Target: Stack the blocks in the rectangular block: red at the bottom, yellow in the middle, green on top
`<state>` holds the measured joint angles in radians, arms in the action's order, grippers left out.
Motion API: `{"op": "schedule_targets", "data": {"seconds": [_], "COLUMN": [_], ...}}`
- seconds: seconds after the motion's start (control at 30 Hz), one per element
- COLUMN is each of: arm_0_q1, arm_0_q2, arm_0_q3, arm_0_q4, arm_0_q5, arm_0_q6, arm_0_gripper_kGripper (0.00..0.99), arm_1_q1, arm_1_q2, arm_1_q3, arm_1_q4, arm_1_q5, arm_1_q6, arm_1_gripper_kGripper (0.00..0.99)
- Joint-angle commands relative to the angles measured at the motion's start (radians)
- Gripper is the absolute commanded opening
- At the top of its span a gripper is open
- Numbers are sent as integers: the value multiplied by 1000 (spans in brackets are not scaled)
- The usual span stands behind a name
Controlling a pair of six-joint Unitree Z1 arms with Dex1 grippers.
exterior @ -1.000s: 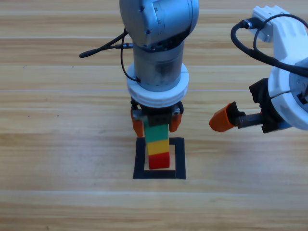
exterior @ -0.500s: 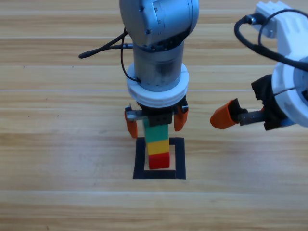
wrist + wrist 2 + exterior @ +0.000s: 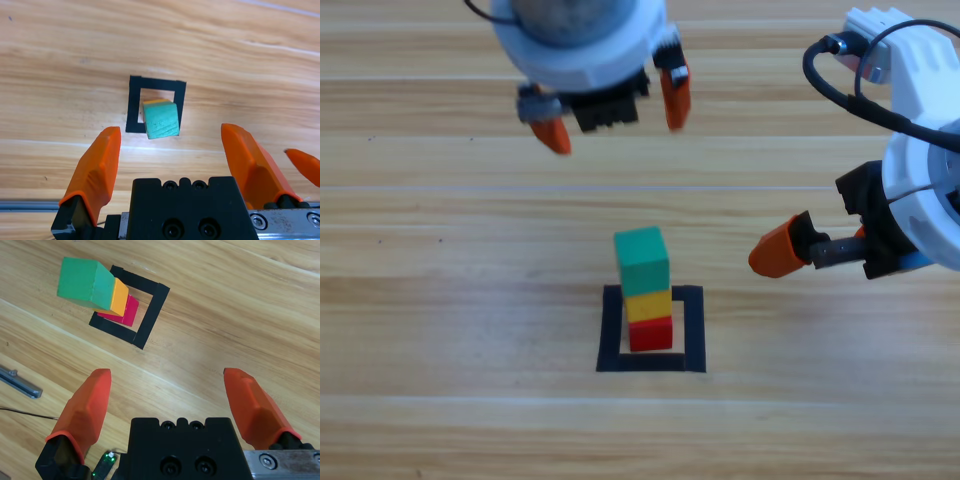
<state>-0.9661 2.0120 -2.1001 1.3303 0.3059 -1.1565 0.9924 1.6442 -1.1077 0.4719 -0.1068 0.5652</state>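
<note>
Inside the rectangular block (image 3: pixel 692 330) of black tape stands a tower: the red cube (image 3: pixel 651 335) at the bottom, the yellow cube (image 3: pixel 648 306) on it, the green cube (image 3: pixel 642 260) on top. My left gripper (image 3: pixel 613 112) hangs open well above and behind the tower, holding nothing. From the left wrist view the green cube (image 3: pixel 161 119) shows from above inside the tape outline (image 3: pixel 132 105), with a sliver of yellow behind it. My right gripper (image 3: pixel 782 248) waits to the right, open. Its wrist view shows the green cube (image 3: pixel 84 283), yellow cube (image 3: pixel 119 298) and red cube (image 3: pixel 130 312) in the outline (image 3: pixel 152 311).
The wooden table (image 3: pixel 440 300) spreads around the tape outline. A black cable (image 3: pixel 830 85) loops over the right arm at the upper right. A metal rail (image 3: pixel 19 381) lies at the left edge of the right wrist view.
The left gripper opened off the green cube, then rose and drew back toward the picture's top. The tower stays standing. The right arm barely moved.
</note>
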Motion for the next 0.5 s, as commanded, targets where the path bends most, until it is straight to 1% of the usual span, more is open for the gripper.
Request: {"op": "schedule_targets", "data": {"seconds": [0.03,0.1,0.13,0.2,0.3,0.37,0.5], "arm_0_q1": [-82,-88,-88,-88,-86,-86,-86], "arm_0_q2": [-82,-159,-210,-322,-455,-503,-549], "arm_0_q3": [150,299,387,568,775,865,973], "arm_0_q4": [-31,-118,-178,-309,-441,-491,-560], "arm_0_q5": [95,121,131,154,179,193,193], "arm_0_q6": [9,15,28,67,135,170,218], "arm_0_gripper_kGripper": [870,874,893,897,911,969,990], "arm_1_q1": [-15,-15,-15,-15,-14,-15,-15], "arm_1_q2": [-47,-47,-47,-47,-47,-46,-46], "arm_1_q3": [3,3,5,5,5,5,8], "arm_1_q4": [-6,-6,-6,-6,-6,-6,-6], "arm_1_q5": [16,16,16,16,16,16,15], "arm_1_q6": [-14,-16,-16,-16,-18,-18,-18], "arm_1_gripper_kGripper": [990,990,990,990,990,990,990]}}
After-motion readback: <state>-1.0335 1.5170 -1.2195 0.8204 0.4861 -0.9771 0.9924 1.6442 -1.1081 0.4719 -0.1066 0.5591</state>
